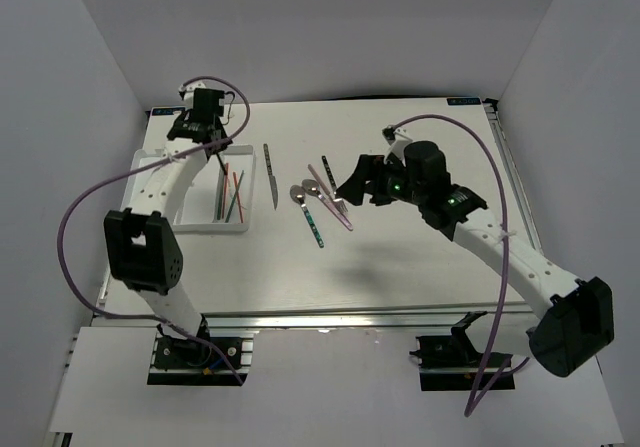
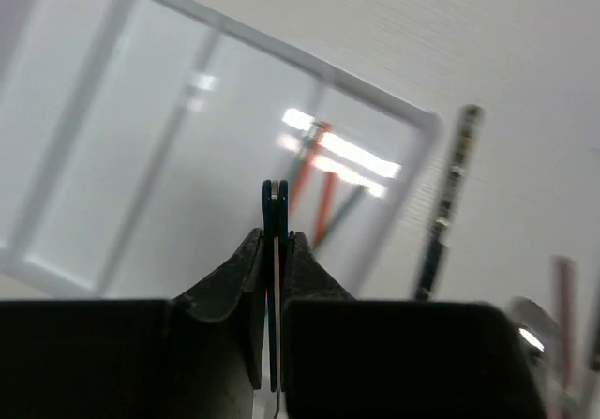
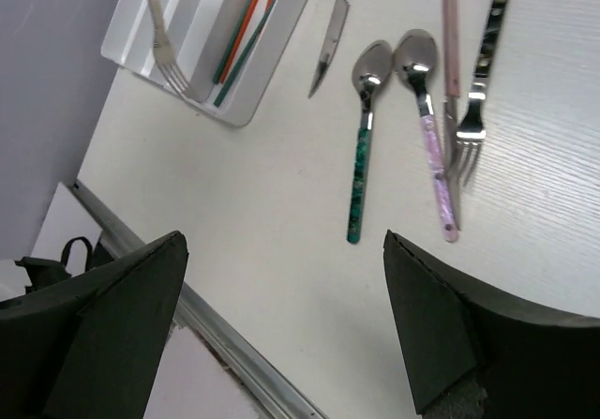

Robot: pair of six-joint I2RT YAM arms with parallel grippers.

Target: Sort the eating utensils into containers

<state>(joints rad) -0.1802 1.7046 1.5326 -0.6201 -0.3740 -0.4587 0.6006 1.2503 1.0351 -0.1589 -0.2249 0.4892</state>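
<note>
Table (image 1: pixel 420 267) fills the middle of the top view, with white walls close at left, back and right. Tray (image 1: pixel 150 172) sits at the left of it, hard by the table's left edge and the left wall, so there is little room on that side. There is wide bare surface at lower centre and lower right. Progress, my call: early to middle. Already in the tray are a few chopsticks (image 3: pixel 246 30), red and green, together in the compartment by the right wall. The other compartments look bare, though the left arm hides part of them. Left gripper (image 2: pixel 277 241) is clamped on a teal-handled fork (image 3: pixel 157 25), gripped by the handle and hanging over the tray. I cannot tell whether the tines touch the tray floor. This looks like the drop-in step for that piece. Right gripper (image 3: pixel 283 250) is spread wide with nothing in it, hovering above the loose cutlery at centre. Left on the table is a dark-handled knife (image 1: pixel 270 177), alone just right of the tray. Then comes a cluster of teal-handled spoon (image 3: pixel 362 147), pink-handled spoon (image 3: pixel 427 119) and dark-handled fork (image 3: pixel 483 72). One more pink-handled piece lies between the last two, kind unclear. So five to go, plus the one in hand. The pink pieces and the dark-handled fork touch or overlap, which looks tight for fingers. The knife has open room round it. The teal-handled spoon's handle lies free, its bowl just beside the pink one's. The knife is near the tray's right rim, worth minding when placing there. The arms are well apart.
</note>
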